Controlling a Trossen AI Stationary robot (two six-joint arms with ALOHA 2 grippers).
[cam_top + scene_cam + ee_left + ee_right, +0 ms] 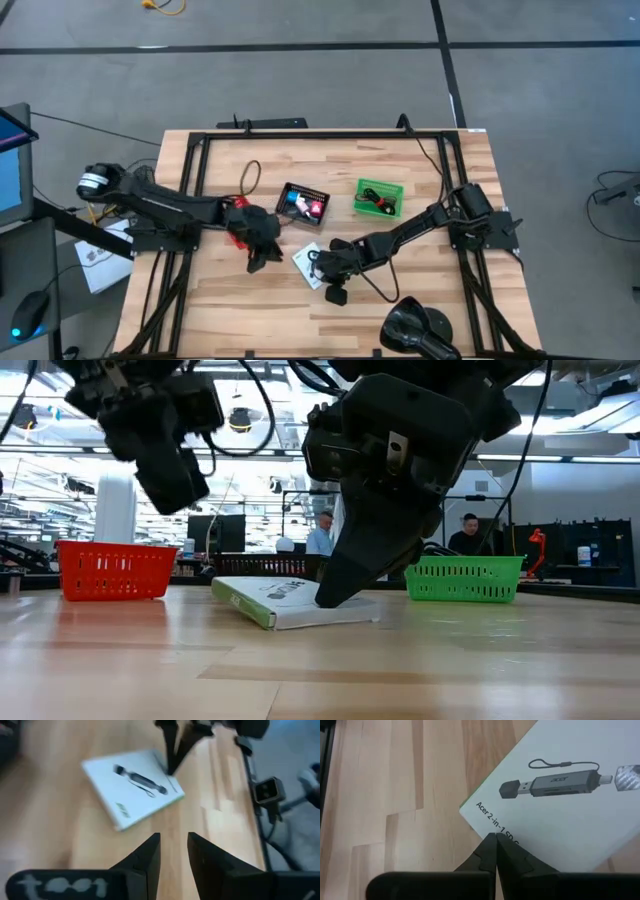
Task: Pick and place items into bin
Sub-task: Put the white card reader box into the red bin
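**Closed fingers on the box edge**

The right gripper [496, 851] has its fingers pressed together, tips touching the near edge of the white box [570, 795] (lying flat mid-table). A good pick probably needs the fingers spread to straddle that edge. The arm reaches low across the table. The left gripper [173, 851], narrowly parted, hovers nearby.

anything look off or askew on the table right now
The flat white cardboard box printed with a USB card reader looks level: in the low view no edge is raised off the wooden table, with the right tool pressed shut on its top face. The left tool hovers beside it, slightly open.
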